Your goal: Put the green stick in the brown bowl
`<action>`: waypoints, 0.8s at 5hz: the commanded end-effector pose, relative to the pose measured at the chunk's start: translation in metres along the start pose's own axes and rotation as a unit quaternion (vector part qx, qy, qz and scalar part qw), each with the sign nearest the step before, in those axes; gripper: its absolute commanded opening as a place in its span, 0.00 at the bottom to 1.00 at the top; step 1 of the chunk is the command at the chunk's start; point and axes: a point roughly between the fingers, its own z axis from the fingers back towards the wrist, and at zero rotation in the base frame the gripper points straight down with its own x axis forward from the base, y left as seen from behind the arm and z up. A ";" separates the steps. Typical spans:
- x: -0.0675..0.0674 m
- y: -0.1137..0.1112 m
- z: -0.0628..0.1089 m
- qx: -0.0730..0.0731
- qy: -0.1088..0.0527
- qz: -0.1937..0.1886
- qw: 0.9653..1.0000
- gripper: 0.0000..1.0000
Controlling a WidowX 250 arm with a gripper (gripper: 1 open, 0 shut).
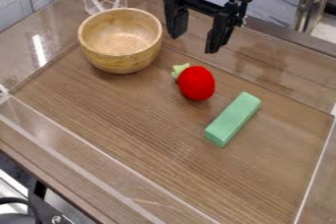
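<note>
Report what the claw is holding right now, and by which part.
Nothing is held. The claw hangs open above the table behind the red fruit, its fingers apart. The green stick lies untouched on the table; the brown bowl is empty.

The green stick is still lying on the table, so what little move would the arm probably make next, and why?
Probably swing toward the camera and to the right to hover over the green stick. The gripper hangs open and empty near the brown bowl, far from the stick beyond the red fruit.

Single camera: looking down obliquely from the front, fairly near, facing twelve o'clock across the table (118,120).
</note>
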 end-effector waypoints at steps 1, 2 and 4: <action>-0.001 -0.002 -0.011 -0.005 0.006 0.007 1.000 1.00; -0.012 -0.013 -0.017 -0.007 0.005 -0.025 1.000 1.00; -0.030 -0.035 -0.011 -0.016 -0.011 -0.089 0.996 1.00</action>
